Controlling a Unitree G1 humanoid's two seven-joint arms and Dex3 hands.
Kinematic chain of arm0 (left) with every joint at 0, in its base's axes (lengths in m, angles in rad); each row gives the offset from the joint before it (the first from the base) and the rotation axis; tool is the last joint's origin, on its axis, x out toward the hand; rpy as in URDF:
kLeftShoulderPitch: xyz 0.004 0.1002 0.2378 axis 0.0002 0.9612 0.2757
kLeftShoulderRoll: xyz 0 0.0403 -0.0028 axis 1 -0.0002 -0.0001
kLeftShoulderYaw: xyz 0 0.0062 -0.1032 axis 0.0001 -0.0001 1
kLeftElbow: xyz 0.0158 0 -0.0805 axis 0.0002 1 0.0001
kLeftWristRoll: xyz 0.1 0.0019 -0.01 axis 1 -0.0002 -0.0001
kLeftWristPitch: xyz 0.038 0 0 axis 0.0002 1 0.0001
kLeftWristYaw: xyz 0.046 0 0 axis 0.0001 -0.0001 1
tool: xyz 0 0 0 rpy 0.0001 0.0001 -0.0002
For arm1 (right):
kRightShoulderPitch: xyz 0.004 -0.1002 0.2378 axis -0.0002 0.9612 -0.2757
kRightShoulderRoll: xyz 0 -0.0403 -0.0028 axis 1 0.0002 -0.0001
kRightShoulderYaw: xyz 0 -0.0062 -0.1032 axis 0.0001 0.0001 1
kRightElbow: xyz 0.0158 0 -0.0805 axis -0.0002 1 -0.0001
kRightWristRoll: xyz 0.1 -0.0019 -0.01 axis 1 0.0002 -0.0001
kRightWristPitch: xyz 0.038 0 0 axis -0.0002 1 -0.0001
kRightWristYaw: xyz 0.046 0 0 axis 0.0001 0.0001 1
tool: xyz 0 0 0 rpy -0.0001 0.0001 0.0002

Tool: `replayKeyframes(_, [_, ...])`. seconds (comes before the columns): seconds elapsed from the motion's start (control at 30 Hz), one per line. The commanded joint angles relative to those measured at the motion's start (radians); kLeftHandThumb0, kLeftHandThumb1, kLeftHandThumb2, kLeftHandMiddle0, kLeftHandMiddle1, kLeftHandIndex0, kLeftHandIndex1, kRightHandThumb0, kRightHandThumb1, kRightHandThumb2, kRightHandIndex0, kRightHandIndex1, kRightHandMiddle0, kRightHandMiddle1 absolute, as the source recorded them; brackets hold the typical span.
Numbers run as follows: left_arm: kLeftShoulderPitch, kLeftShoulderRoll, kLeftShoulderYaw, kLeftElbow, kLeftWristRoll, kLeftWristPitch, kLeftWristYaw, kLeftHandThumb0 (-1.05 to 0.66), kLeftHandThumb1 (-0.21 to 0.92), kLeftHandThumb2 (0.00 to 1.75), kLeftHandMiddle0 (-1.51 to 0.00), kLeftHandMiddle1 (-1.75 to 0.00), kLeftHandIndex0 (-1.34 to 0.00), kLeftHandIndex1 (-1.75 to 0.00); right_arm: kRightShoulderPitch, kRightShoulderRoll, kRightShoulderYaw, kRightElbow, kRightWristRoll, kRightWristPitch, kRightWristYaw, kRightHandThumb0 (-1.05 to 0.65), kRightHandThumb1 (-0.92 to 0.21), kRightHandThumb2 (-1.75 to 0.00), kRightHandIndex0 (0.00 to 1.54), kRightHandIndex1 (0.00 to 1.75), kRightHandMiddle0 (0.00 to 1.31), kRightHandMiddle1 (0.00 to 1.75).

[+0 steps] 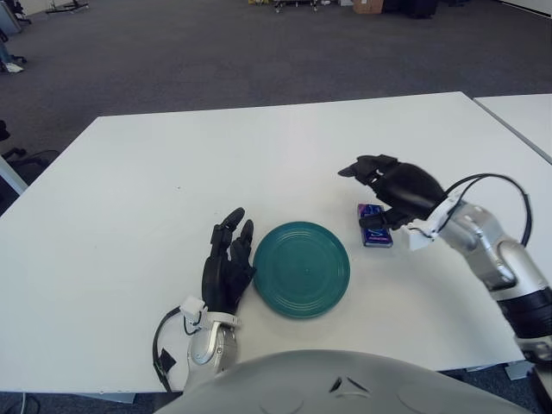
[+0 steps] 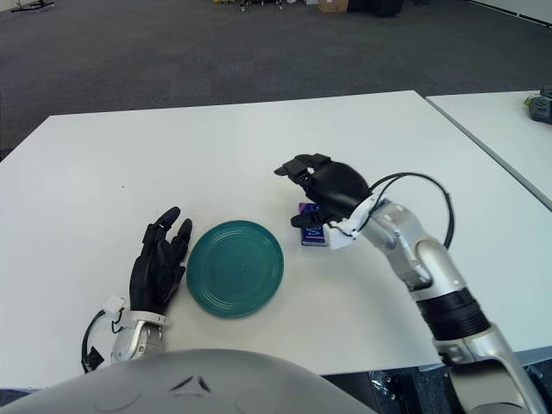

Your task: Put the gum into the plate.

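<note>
The gum [image 1: 376,226] is lying on the table [image 1: 129,198], just right of the plate [image 1: 301,268]. The right hand [image 1: 390,190] is held over it, spread open and empty, ready for grabbing. The left hand [image 1: 226,267] is seen beside the plate.

gum pack [image 1: 376,231]: blue wrapper with a pale printed patch on its face; the printing is too small to read, and the right hand [image 1: 390,185] covers its middle.
plate [image 1: 301,268]: plain green, no lettering or mark.
desk [image 1: 172,181]: plain white, no label or number.
left hand [image 1: 227,265]: at 9 o'clock of the plate, no readable marking.
</note>
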Motion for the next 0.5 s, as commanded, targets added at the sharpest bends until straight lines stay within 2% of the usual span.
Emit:
replayKeyframes(0.0, [0.006, -0.017, 0.003, 0.020, -0.002, 0.034, -0.004, -0.89, 0.92, 0.89, -0.34, 0.00, 0.00, -0.81, 0.048, 0.038, 0.019, -0.026, -0.057, 0.054, -0.032, -1.03, -0.92, -0.78, 0.14, 0.00, 0.00, 0.42])
replayKeyframes(0.17, [0.006, -0.012, 0.007, 0.013, -0.023, 0.046, -0.021, -0.89, 0.92, 0.91, -0.34, 0.00, 0.00, -0.80, 0.140, 0.080, 0.029, -0.088, -0.126, 0.155, -0.021, -1.05, -0.92, -0.80, 0.11, 0.00, 0.00, 0.33])
replayKeyframes(0.33, [0.006, -0.005, 0.014, 0.009, -0.036, 0.055, -0.038, -0.91, 0.92, 0.91, -0.34, 0.00, 0.00, -0.77, 0.178, 0.118, 0.044, -0.127, -0.204, 0.261, 0.016, -1.05, -0.92, -0.80, 0.10, 0.00, 0.00, 0.29])
replayKeyframes(0.47, [0.006, -0.006, 0.020, 0.007, -0.040, 0.061, -0.043, -0.93, 0.92, 0.91, -0.35, -0.01, 0.00, -0.78, 0.194, 0.142, 0.056, -0.132, -0.245, 0.315, 0.022, -1.05, -0.92, -0.78, 0.09, 0.00, 0.00, 0.28])
